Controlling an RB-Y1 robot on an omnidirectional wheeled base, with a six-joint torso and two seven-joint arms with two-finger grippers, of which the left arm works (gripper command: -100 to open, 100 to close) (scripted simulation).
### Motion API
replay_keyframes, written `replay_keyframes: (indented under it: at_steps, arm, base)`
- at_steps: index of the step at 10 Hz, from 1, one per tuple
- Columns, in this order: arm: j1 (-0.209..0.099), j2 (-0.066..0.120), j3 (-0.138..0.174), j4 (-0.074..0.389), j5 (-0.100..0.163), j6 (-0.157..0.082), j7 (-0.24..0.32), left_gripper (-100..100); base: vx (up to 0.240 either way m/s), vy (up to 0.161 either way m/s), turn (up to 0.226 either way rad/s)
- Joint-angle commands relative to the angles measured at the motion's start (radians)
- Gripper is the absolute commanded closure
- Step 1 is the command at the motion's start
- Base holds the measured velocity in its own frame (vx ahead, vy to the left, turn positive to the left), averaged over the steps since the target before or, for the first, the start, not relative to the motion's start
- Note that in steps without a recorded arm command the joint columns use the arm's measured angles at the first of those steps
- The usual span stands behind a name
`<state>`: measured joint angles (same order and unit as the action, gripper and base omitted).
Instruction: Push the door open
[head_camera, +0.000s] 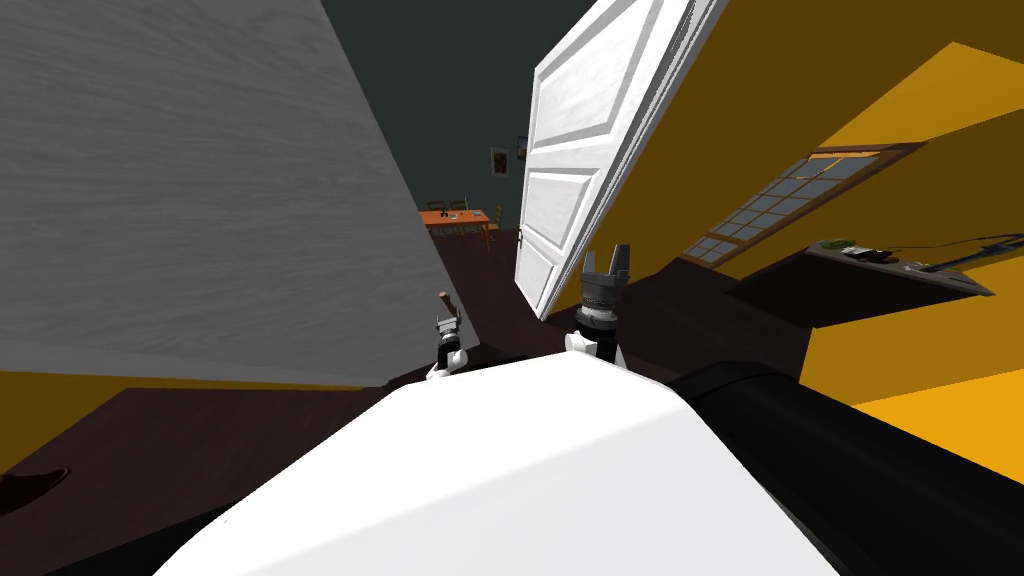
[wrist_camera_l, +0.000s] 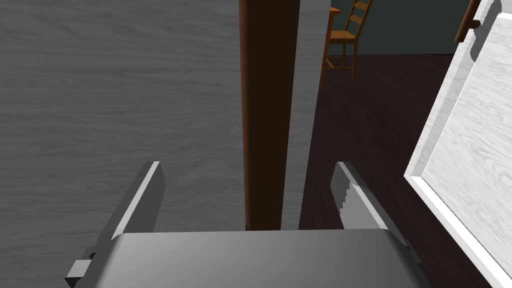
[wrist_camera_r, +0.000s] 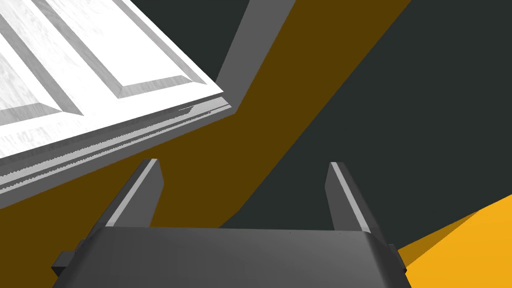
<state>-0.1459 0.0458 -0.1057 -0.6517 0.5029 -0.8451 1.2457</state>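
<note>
Right hand (head_camera: 606, 262), fingers spread and holding nothing, is near the lower corner of the white panelled door (head_camera: 575, 150), which stands wide open. Left hand (head_camera: 447, 305), also released, points at the brown door handle on a grey door (wrist_camera_l: 100, 100).

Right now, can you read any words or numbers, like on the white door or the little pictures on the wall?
No words or numbers can be read anywhere.
The white door: plain panels, no text.
The wall pictures: too small to tell.
Things on the dark counter: too small to tell.
</note>
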Motion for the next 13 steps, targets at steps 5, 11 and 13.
replay_keyframes:
  at_steps: [5, 11, 13]
  arm:
    - [-0.001, -0.013, 0.003, 0.008, 0.003, -0.006, 0.006, 100]
    - [-0.004, 0.001, 0.034, 0.007, 0.02, -0.01, -0.006, 100]
    - [-0.003, 0.008, 0.056, 0.007, 0.032, -0.015, -0.015, 100]
  base:
    - [0.127, 0.014, -0.015]
    - [0.008, -0.002, -0.022]
    - [0.139, 0.007, -0.055]
